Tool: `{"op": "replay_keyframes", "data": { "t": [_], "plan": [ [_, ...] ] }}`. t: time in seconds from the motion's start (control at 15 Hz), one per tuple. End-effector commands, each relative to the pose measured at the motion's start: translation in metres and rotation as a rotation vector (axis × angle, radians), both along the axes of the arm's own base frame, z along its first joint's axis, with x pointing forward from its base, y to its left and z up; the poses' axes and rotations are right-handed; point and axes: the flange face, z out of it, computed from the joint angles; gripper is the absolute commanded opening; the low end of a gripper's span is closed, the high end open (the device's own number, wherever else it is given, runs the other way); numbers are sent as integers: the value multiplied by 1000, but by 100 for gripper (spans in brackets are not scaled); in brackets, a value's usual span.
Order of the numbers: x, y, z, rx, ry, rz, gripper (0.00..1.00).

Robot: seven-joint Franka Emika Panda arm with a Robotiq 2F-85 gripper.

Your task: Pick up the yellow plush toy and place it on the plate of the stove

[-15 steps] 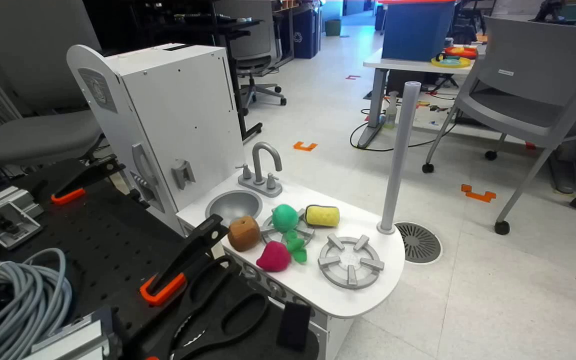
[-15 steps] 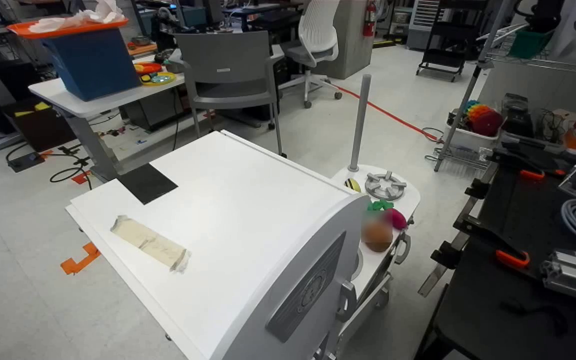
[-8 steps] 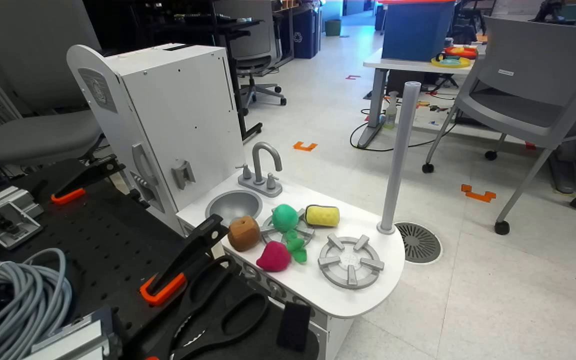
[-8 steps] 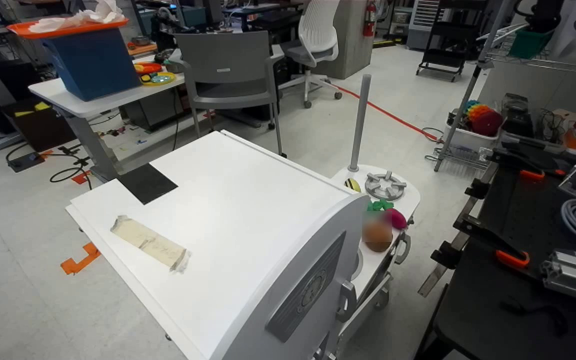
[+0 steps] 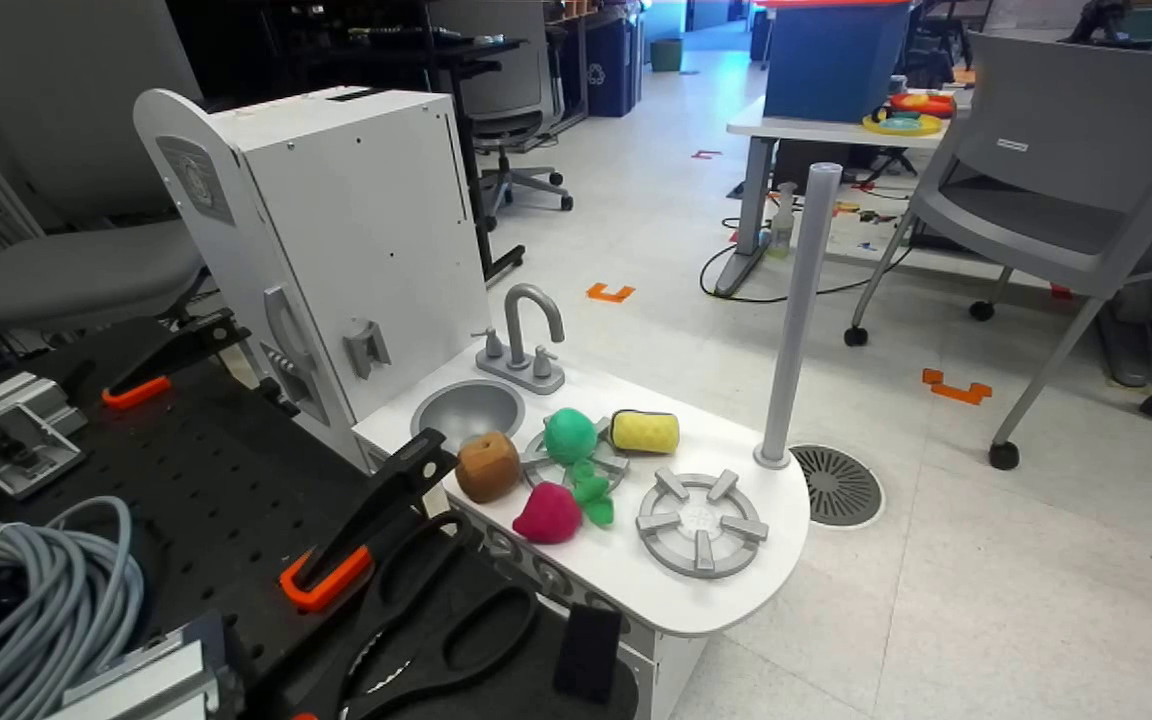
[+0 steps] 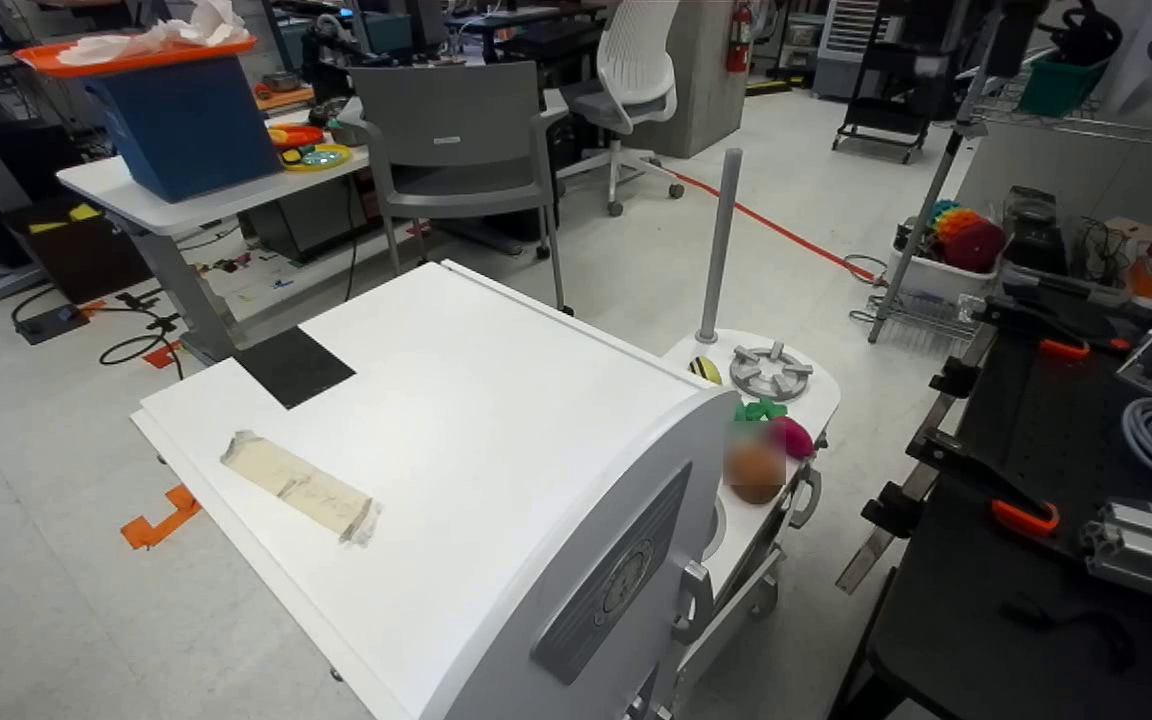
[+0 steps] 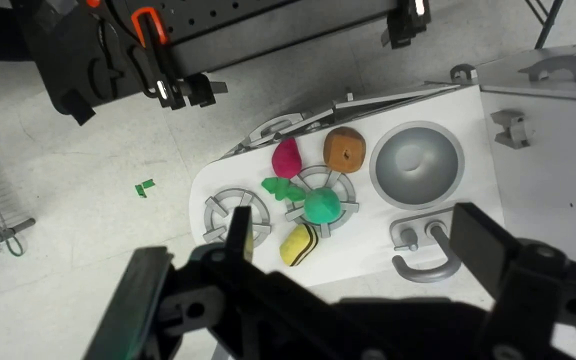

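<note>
Yellow toy [image 7: 298, 245] lies on the stove [image 7: 355, 257]; in the wrist view it sits at 7 o'clock from the green ball [image 7: 322, 205], with the end burner [image 7: 217, 206] at its 10 o'clock. Gripper [image 7: 357, 229]: jaws wide apart, holding nothing.

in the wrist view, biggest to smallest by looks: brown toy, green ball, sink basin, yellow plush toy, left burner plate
1. Sink basin
2. Left burner plate, partly hidden by the fingers
3. Brown toy
4. Green ball and yellow plush toy: too alike to rank
</note>
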Motion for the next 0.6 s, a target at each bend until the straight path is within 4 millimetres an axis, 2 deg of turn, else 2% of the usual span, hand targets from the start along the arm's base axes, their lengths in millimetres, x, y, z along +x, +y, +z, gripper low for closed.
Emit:
{"op": "replay_keyframes", "data": {
  "t": [0.0,0.27,0.53],
  "plan": [
    [49,-23,-54,58,-23,-61,100],
    [84,-45,-122,92,-83,-134,100],
    [111,-57,-190,167,-164,-237,100]
  ]
}}
